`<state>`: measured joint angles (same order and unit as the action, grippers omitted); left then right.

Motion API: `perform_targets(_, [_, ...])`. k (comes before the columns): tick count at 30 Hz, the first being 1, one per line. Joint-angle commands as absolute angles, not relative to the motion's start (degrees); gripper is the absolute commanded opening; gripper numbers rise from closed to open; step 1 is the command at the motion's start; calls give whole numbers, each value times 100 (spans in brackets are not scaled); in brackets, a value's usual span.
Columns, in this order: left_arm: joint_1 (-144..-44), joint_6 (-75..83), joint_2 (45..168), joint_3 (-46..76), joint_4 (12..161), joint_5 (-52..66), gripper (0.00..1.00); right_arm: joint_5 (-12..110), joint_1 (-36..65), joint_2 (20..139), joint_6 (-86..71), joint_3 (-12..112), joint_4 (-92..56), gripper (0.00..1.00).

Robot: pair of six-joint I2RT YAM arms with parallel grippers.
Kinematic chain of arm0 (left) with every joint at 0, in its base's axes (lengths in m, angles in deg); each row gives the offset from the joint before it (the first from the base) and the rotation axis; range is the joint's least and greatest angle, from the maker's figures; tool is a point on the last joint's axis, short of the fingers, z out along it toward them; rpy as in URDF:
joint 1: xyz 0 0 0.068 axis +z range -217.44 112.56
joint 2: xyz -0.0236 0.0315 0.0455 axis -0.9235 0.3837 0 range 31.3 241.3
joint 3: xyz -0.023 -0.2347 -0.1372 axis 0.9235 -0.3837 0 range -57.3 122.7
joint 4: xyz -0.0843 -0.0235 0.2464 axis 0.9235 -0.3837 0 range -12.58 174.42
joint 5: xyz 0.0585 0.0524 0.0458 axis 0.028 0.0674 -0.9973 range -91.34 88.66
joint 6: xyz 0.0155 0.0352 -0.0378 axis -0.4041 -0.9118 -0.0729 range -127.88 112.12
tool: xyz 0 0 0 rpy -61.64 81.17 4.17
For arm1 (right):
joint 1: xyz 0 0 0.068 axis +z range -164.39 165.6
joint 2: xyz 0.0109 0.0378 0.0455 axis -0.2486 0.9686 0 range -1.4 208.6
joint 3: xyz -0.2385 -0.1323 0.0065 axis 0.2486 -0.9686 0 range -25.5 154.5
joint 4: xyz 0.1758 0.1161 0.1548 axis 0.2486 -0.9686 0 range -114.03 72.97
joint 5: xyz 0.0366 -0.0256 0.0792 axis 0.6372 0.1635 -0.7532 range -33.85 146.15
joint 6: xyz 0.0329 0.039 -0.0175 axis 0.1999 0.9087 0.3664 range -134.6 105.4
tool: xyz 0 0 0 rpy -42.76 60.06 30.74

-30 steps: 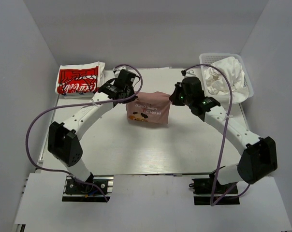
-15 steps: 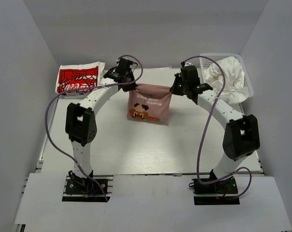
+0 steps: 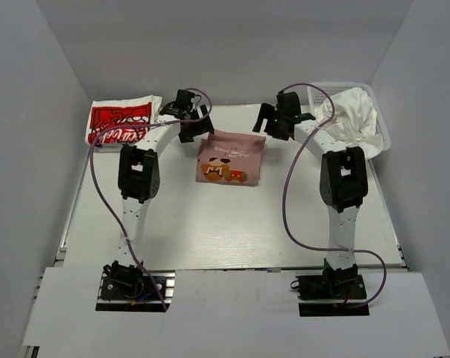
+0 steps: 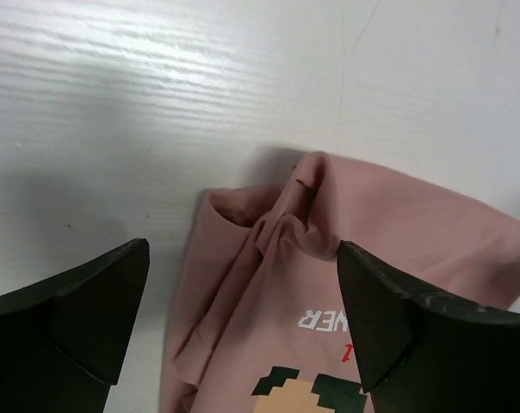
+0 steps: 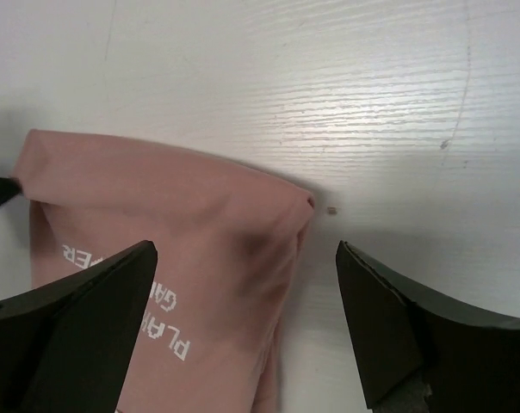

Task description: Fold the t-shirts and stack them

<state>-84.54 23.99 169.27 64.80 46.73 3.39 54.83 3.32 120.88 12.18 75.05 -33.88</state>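
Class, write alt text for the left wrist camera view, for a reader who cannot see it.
A dusty-pink t-shirt lies on a white table, its rumpled corner between the open fingers of the left gripper. Part of its print, with white lettering, shows near the bottom edge.

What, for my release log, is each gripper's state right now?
Left gripper: open, holding nothing, over a corner of the pink t-shirt.
Right gripper: open, holding nothing, over another corner.
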Motion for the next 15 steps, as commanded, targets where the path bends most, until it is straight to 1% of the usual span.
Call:
perform_targets(1, [-8396,2147,16175,6733,4856,473,100,5150,274,11770,1185,7707,-3268,90])
perform_targets(2, [-8396,2147,16042,6628,4856,472,100,5097,283,11577,1168,7393,-3207,90])
perform_targets(4, [-8536,1972,15622,6128,5136,472,100,4957,283,11183,1063,7154,-2970,90])
perform_targets(5, [-8537,1919,15497,5752,5277,472,100,4904,283,11084,1062,6761,-2926,90])
perform_targets(7, [-8590,1866,15417,5503,5628,848,100,4728,292,10839,1071,6426,-2767,90])
perform_targets(10, [-8590,1709,15601,5589,5621,904,100,4605,275,10601,1018,6020,-2592,90])
perform_targets(13, [-8642,1279,16179,6254,5437,973,100,4622,257,10512,887,5835,-2539,90])
perform_targets(15, [-8642,1224,16479,6564,5296,904,98,4718,248,10626,816,5939,-2573,90])
